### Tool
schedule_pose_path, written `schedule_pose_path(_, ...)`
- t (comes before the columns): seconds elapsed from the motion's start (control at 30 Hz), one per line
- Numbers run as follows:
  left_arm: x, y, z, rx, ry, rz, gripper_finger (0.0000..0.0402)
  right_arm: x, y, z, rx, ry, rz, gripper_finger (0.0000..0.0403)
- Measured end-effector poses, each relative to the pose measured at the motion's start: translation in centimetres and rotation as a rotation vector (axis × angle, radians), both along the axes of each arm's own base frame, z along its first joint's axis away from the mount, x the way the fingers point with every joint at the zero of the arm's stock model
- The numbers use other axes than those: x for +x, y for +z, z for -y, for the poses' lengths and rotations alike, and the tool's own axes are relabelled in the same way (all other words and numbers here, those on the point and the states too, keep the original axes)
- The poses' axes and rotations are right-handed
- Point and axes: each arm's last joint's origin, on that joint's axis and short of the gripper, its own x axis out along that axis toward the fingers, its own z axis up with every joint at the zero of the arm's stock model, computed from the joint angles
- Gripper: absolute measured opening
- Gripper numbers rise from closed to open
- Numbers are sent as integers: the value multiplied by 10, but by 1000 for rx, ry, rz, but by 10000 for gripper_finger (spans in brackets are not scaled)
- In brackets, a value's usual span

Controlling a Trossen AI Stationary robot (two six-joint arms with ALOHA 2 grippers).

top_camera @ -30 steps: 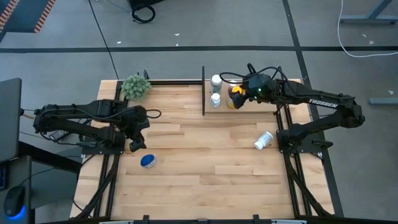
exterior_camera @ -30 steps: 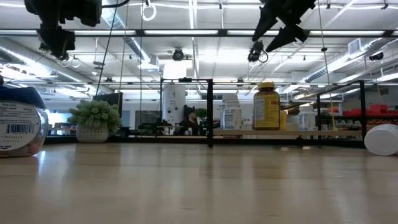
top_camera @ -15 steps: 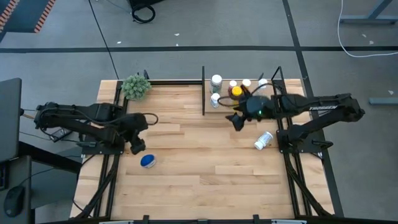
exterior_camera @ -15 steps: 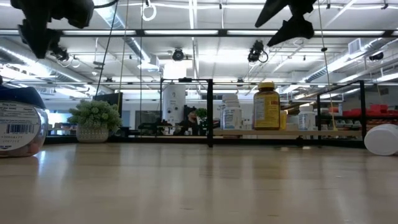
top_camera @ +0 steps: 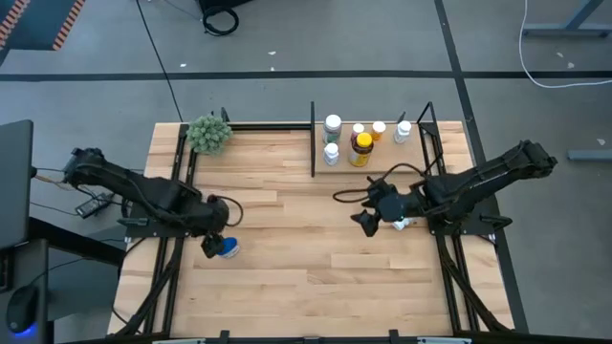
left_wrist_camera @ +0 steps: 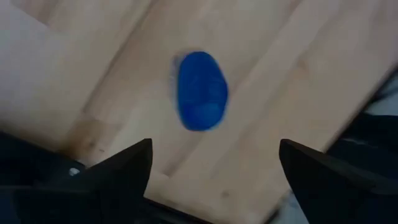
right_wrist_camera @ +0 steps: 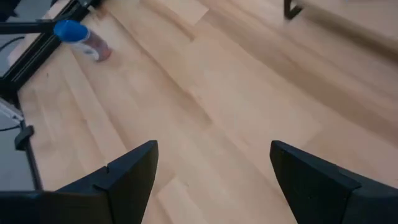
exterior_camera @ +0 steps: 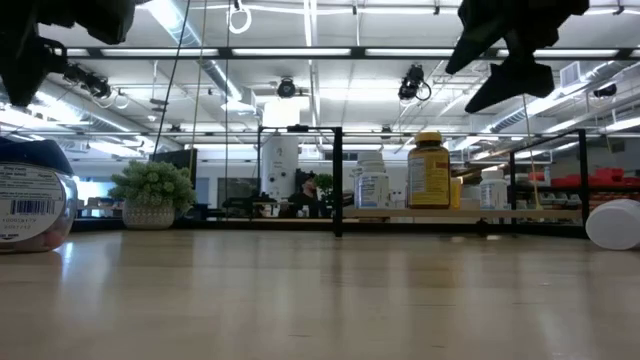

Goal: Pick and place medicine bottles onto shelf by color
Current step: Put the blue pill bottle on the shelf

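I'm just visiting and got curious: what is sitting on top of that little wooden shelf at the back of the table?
On the shelf stand several medicine bottles: white-capped ones and a wider amber bottle with a yellow lid. In the low view the front bottles cover those behind.

Eight medicine bottles show in the high view — six standing on the shelf (top_camera: 337, 164), two on the worktop (top_camera: 306, 248). On the shelf: five white-capped bottles (top_camera: 332, 123) and one amber bottle with a yellow lid (top_camera: 360, 147). On the worktop: one blue-lidded bottle (top_camera: 228, 247) and one white bottle lying on its side (top_camera: 401, 224), partly covered by an arm. One green plant ball (top_camera: 208, 134). Two arms — one left tool (top_camera: 212, 245), one right tool (top_camera: 366, 221).
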Motion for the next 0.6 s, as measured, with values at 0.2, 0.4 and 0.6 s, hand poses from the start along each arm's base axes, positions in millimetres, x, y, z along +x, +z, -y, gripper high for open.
schedule_pose_path(0.2, 24, -29, 11, 152, -77, -115, 377, -3, -5, -9, 27, 16, 7, 317)
schedule_pose_path(0.4, 43, -56, 21, 139, -179, -224, 378, -6, -5, -18, 33, 55, 11, 317)
schedule_pose_path(0.6, 58, -72, 26, 121, -215, -222, 374, -8, -5, -26, 52, 71, 14, 317)
